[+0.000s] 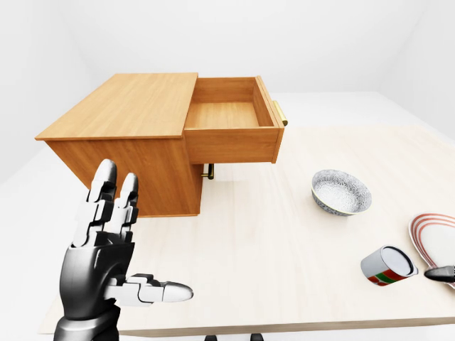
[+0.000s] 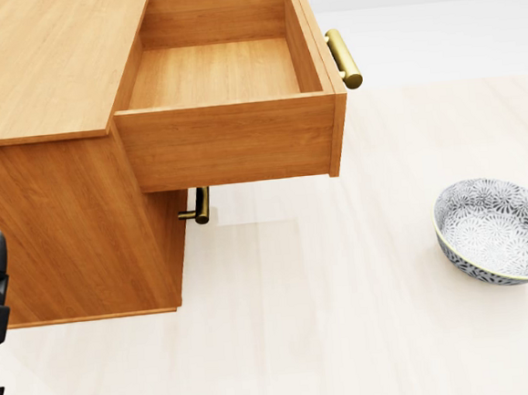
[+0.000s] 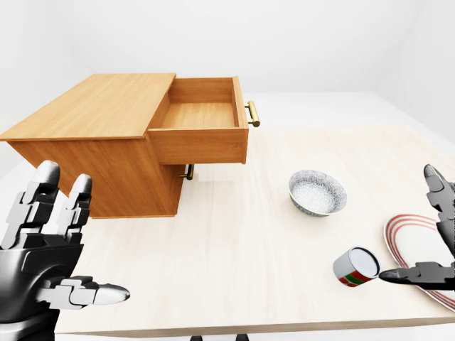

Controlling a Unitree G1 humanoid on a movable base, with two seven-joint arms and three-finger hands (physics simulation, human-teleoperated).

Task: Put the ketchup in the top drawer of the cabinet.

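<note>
Steel-grey and spread wide, the left hand (image 1: pixel 106 270) stands at the bottom left of the left-eye view, fingers up and thumb out, holding nothing; the right hand (image 3: pixel 435 234) shows only at the right edge of the two eye views, its fingers apart too, thumb tip near a can (image 3: pixel 356 266) but not touching it, and it grips nothing; the can lies on its side on the pale desk (image 3: pixel 234 249), open end toward the camera, with a red and green label; whether this is the ketchup I cannot tell, and no ketchup bottle shows in any view. Just right of the can lies a plate (image 3: pixel 419 249) with red rings, partly behind the right hand; further up the desk sits a patterned bowl (image 1: pixel 341 192), well apart from the cabinet. Furthest off stands the wooden cabinet (image 1: pixel 128 121), its top drawer (image 1: pixel 231 114) pulled fully out and bare inside, brass handle (image 2: pixel 344 58) on its face; a second handle (image 2: pixel 200 205) on the lower drawer peeps out beneath it. As I judge it, the opening is done; the ketchup has yet to be found or grasped, carried across and set in the drawer, so most of the task remains.
</note>
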